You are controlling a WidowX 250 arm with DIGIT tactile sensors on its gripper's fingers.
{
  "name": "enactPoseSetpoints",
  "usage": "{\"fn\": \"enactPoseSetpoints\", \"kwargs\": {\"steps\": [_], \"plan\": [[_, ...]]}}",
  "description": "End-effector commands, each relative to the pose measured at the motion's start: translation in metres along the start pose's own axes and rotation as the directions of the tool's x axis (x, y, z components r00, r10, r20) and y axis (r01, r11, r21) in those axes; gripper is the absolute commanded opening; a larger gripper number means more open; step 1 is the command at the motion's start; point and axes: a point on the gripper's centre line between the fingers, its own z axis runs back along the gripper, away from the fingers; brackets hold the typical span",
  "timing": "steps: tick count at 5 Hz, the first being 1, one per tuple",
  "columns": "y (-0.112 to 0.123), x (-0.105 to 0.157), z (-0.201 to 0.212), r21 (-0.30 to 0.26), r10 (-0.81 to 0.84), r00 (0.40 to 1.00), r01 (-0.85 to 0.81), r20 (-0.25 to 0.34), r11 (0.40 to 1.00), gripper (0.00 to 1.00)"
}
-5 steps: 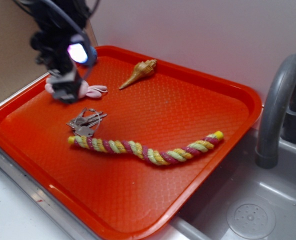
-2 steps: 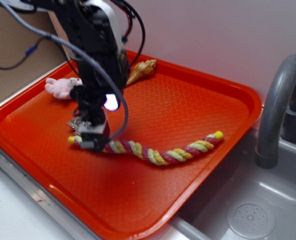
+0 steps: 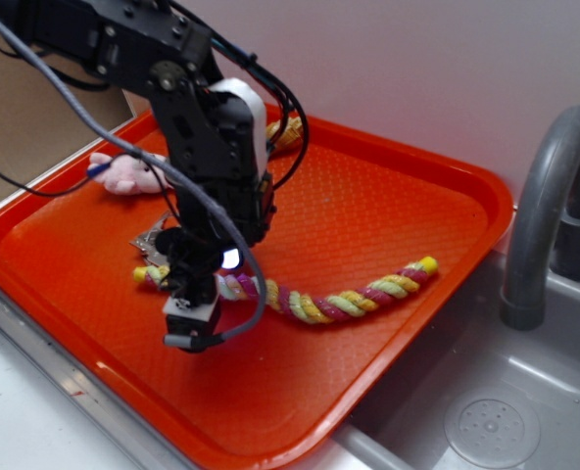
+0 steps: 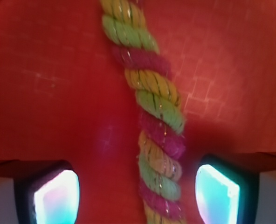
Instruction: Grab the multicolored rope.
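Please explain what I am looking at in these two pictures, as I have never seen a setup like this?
The black machine is a robot arm, and its gripper is the clamp at its tip. The wide picture is from a camera beside it; the close one is from a camera on the wrist, looking down between the two open fingers. On the red tray lie a multicolored rope, keys, a pink soft toy and a partly hidden shell. Nothing is held yet; the rope runs between the fingers.

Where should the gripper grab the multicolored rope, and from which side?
Grip the multicolored rope near its left end, from straight above. It lies flat on the red tray, and in the wrist view it runs lengthwise between the two open fingers of the gripper, so closing across its thickness should pinch it.
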Motion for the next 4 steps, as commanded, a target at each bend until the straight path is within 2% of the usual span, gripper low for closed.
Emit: {"fn": "enactPoseSetpoints", "kwargs": {"steps": [1,2,3,4], "plan": [[-0.006,0.004,-0.004,-0.046,0.005,1.000,-0.004,0.010,0.999,0.52],[-0.012,0.007,-0.005,-0.021,0.000,1.000,0.000,-0.020,1.000,0.00],[-0.009,0.005,0.008,0.011,0.056,0.998,-0.056,-0.022,0.998,0.00],[0.014,-0.007,0.044,0.007,0.252,0.967,-0.252,0.026,0.968,0.00]]}}
